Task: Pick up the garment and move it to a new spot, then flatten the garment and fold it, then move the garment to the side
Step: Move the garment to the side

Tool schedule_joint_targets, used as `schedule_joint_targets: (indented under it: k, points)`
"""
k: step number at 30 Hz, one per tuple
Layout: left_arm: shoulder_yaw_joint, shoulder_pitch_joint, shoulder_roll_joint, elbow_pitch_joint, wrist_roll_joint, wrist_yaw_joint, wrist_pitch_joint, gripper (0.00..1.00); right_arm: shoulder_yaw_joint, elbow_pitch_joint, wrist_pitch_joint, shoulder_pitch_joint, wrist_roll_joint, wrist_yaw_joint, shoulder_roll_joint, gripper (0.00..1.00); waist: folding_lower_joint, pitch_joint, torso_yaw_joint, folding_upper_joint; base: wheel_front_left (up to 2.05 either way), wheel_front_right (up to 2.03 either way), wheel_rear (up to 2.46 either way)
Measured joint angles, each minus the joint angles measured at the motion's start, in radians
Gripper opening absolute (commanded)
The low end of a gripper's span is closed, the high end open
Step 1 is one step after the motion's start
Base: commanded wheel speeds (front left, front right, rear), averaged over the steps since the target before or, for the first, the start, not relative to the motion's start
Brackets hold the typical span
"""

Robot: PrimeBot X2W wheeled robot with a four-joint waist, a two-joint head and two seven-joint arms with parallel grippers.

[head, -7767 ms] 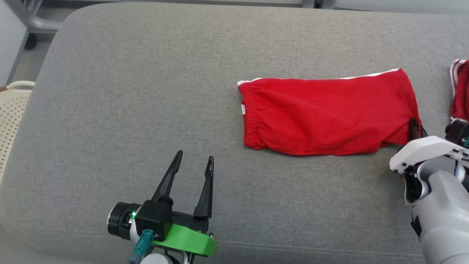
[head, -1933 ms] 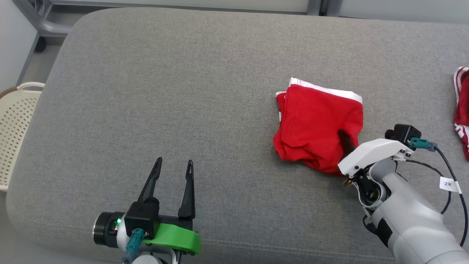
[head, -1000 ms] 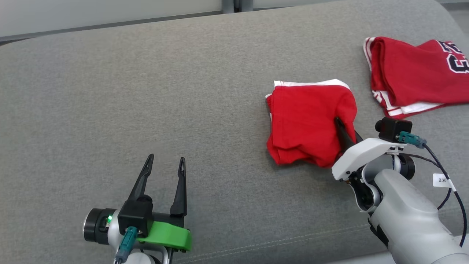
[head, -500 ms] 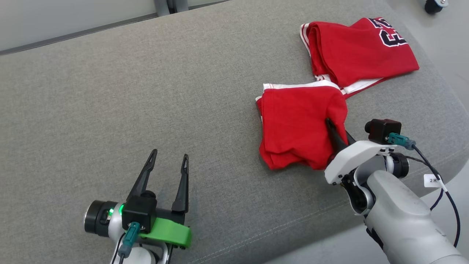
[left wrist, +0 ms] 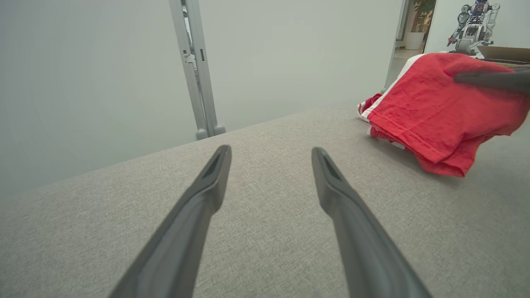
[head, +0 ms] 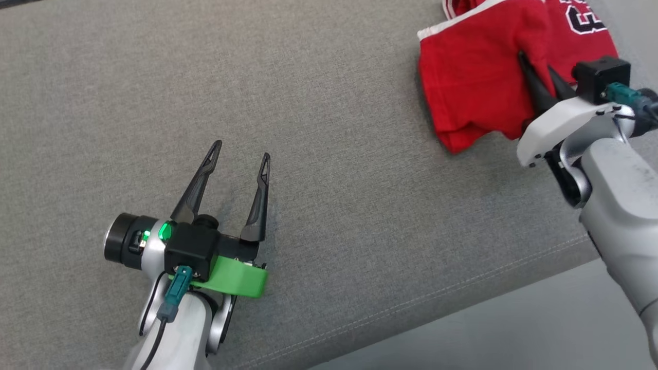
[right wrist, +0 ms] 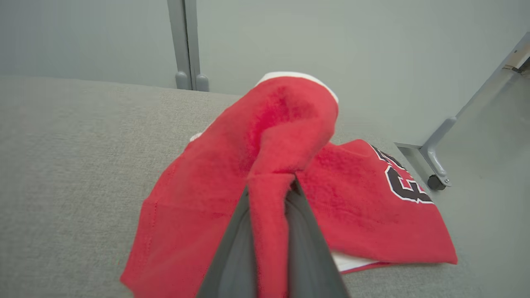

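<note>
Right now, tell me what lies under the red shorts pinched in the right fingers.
A red numbered jersey lies on the grey cushion, partly beneath the lifted shorts; the part they cover cannot be seen.

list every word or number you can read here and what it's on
Black, white-edged digits on the jersey: cut off by a fold, no sure reading.
Shorts and sofa: no text.
</note>
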Motion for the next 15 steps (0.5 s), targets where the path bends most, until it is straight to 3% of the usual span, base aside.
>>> schedule_joint_targets:
  k: [15]
  points:
    - [-0.016,-0.032,0.028,-0.121,0.007,-0.007,0.049,1.0,-0.154,0.049,0.0,-0.104,-0.16,0.0,-0.159,0.0,0.0,0.165,0.069,0.0,0.0,0.0,0.0]
